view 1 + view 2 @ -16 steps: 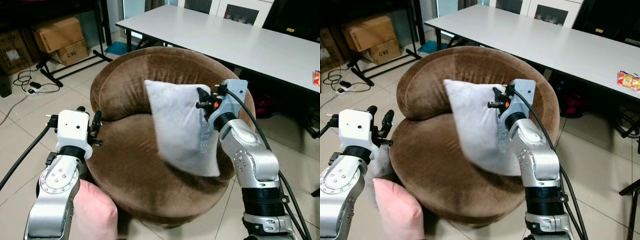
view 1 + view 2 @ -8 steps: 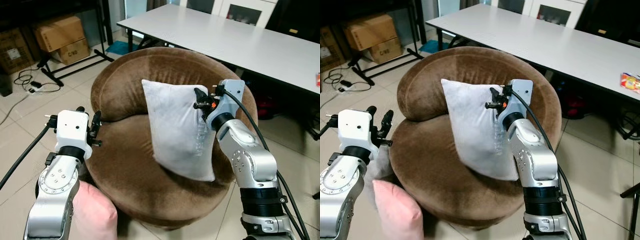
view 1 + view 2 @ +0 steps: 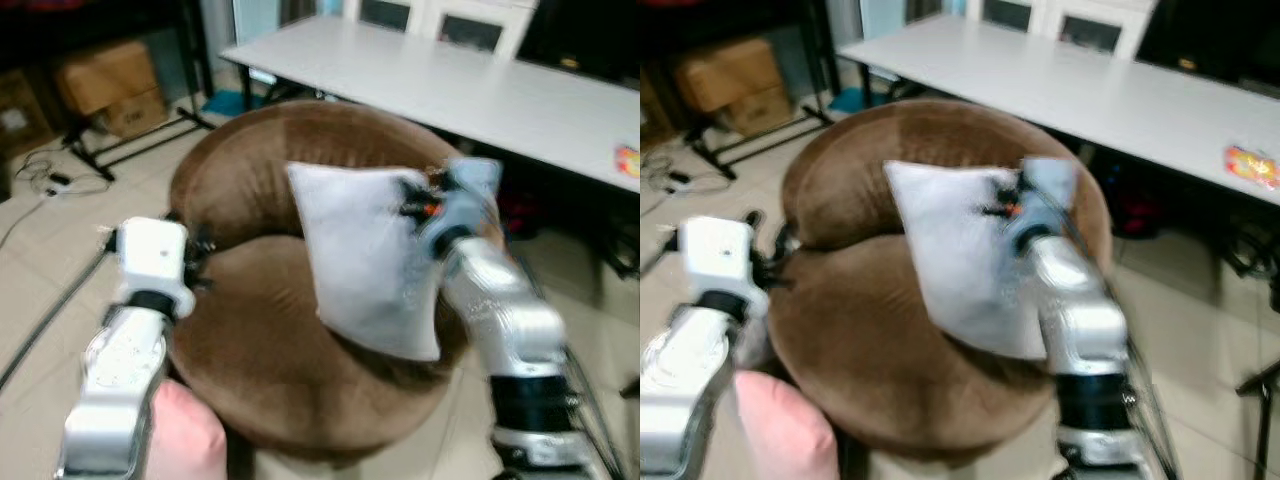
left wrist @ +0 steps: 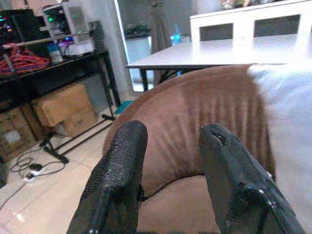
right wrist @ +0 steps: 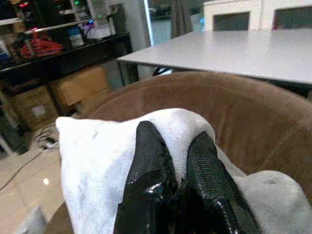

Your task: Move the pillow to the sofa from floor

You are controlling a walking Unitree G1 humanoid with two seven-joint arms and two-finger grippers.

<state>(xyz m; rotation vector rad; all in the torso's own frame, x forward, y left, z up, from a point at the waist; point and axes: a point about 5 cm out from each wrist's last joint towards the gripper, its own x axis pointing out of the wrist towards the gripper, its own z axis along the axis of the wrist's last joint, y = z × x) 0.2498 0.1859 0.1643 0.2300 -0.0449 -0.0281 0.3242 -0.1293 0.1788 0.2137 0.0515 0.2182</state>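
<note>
A pale grey pillow [image 3: 365, 255] stands tilted on the seat of the round brown sofa [image 3: 270, 340], leaning towards its backrest. My right gripper [image 5: 175, 165] is shut on a fold at the pillow's upper right edge, with grey cloth [image 5: 97, 161] bunched around its fingers. My left gripper [image 4: 168, 170] is open and holds nothing; it hovers by the sofa's left side, facing the brown backrest [image 4: 204, 126]. A pink pillow [image 3: 185, 435] lies on the floor beside the sofa, below my left arm. Both head views are blurred.
A long white table [image 3: 480, 85] stands right behind the sofa. Cardboard boxes [image 3: 100, 80] and a black stand with cables [image 3: 50, 180] sit at the back left on the tiled floor. A small colourful packet [image 3: 1250, 165] lies on the table's right end.
The head views have shifted and gone blurred, so the camera is moving. The grey pillow stays in my right gripper on the sofa seat. My left gripper holds about the same place.
</note>
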